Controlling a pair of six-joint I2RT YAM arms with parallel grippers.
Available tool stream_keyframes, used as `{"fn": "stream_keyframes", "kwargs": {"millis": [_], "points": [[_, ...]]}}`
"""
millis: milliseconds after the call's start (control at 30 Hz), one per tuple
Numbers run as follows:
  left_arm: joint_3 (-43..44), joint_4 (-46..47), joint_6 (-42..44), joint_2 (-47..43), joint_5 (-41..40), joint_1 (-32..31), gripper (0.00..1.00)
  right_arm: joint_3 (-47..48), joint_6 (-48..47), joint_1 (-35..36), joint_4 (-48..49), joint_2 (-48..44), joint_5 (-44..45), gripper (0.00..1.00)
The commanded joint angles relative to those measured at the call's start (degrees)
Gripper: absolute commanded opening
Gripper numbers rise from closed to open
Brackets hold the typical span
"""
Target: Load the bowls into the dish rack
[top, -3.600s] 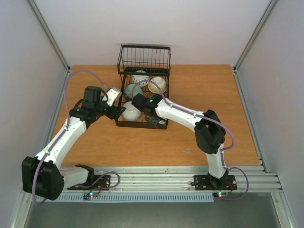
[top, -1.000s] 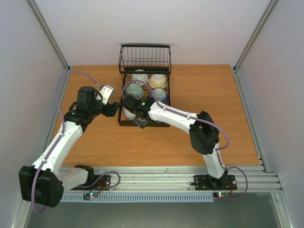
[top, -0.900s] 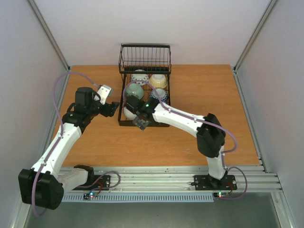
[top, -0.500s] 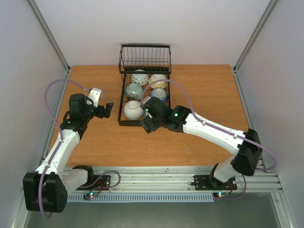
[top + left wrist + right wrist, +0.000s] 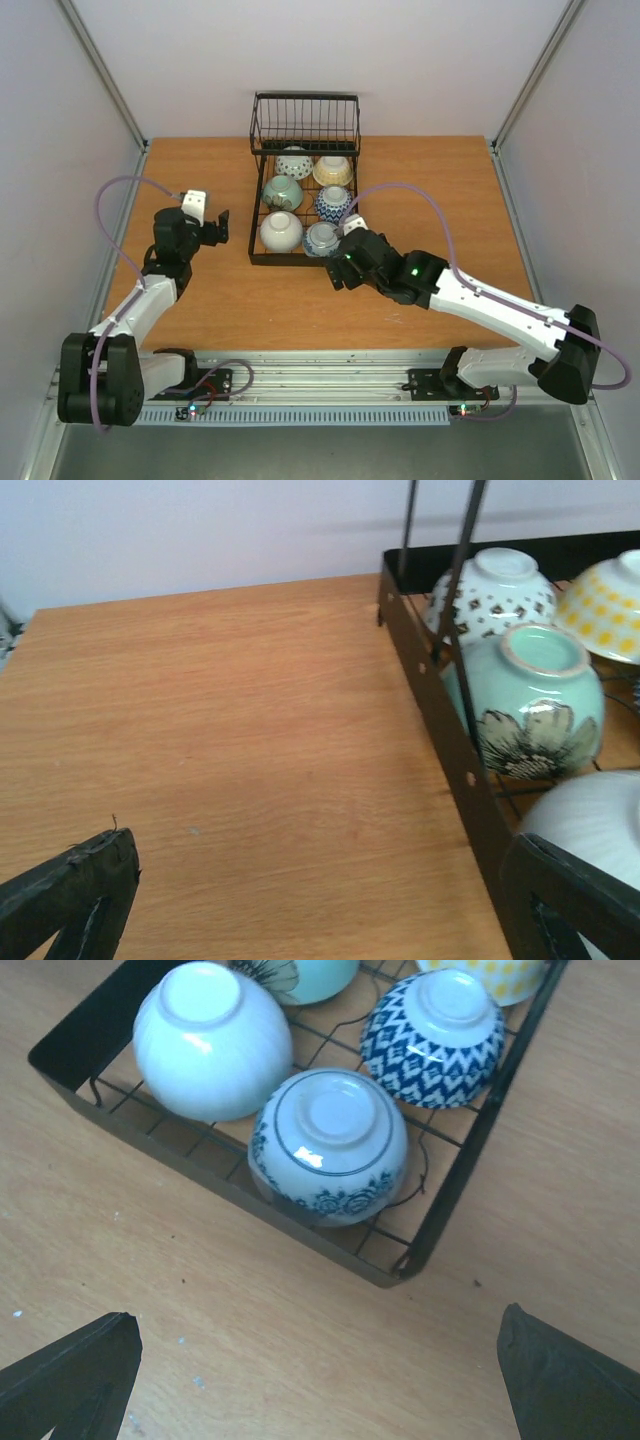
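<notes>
both jaws spread wide, nothing in either. left gripper (image 5: 220, 228) hangs over bare wood just off the rack's left side. right gripper (image 5: 340, 262) hovers just off its near right corner. dish rack (image 5: 262, 258) stands mid tabletop (image 5: 430, 190) against the far edge, tall basket end at the back. six bowls inside, all upside down, two columns. left, far to near: black-patterned bowl (image 5: 294, 162), green bowl (image 5: 282, 191), white bowl (image 5: 281, 231). right: yellow bowl (image 5: 333, 171), blue zigzag bowl (image 5: 333, 203), blue floral bowl (image 5: 322, 238).

Glossy glazed ceramic on the bowls (image 5: 328, 1145); matt black metal wire for the dish rack (image 5: 444, 720); smooth wood-grain tabletop (image 5: 230, 710).
</notes>
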Motion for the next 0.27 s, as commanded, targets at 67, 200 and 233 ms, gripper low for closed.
{"fn": "stream_keyframes", "kwargs": {"millis": [67, 200, 233], "points": [[-2.75, 13.96, -2.16, 2.12, -8.78, 0.35, 0.99, -3.15, 4.15, 0.46, 0.62, -6.84, 5.62, 0.99], [-2.78, 14.78, -2.24, 3.66, -9.45, 0.35, 0.99, -3.84, 4.55, 0.46, -0.21, -8.63, 6.34, 0.99], [-2.8, 14.86, -2.29, 4.07, -9.31, 0.35, 0.99, -3.92, 4.7, 0.46, -0.58, -8.72, 6.67, 0.99]]}}
